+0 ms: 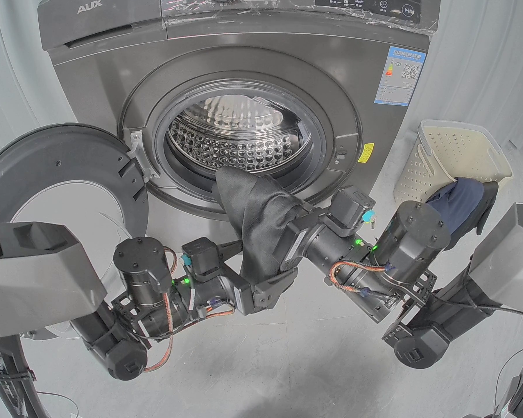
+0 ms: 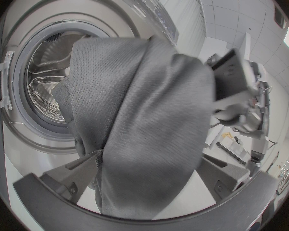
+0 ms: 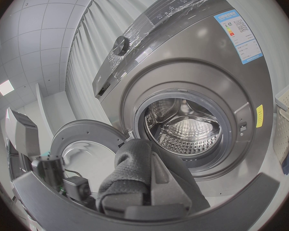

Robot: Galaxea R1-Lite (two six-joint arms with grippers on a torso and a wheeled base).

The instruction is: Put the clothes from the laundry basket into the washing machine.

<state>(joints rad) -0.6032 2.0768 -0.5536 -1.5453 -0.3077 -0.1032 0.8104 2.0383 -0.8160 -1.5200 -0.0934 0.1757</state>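
Laundry handover at the machine: a dark cloth (image 1: 255,216) is hanging from the right gripper (image 1: 287,233) just in front of the washer (image 1: 354,71), its top sitting level with the lower lip of the open drum (image 1: 238,129). The right gripper's fingers (image 3: 165,183) are clamping down on the fabric, which is bunching over and around them so that one finger is lying buried in the folds. Below, the left gripper (image 1: 255,271) is standing wide open, its fingers (image 2: 75,177) spreading to either side of the cloth's hanging lower part. The fabric is draping down between them, lying close against one fingertip, and neither finger is pinching it. The door (image 1: 58,164) is standing fully open on the washer's left. On the washer's right, a pale basket (image 1: 447,146) is sitting on the floor, with a blue garment (image 1: 459,201) hanging over its front rim.
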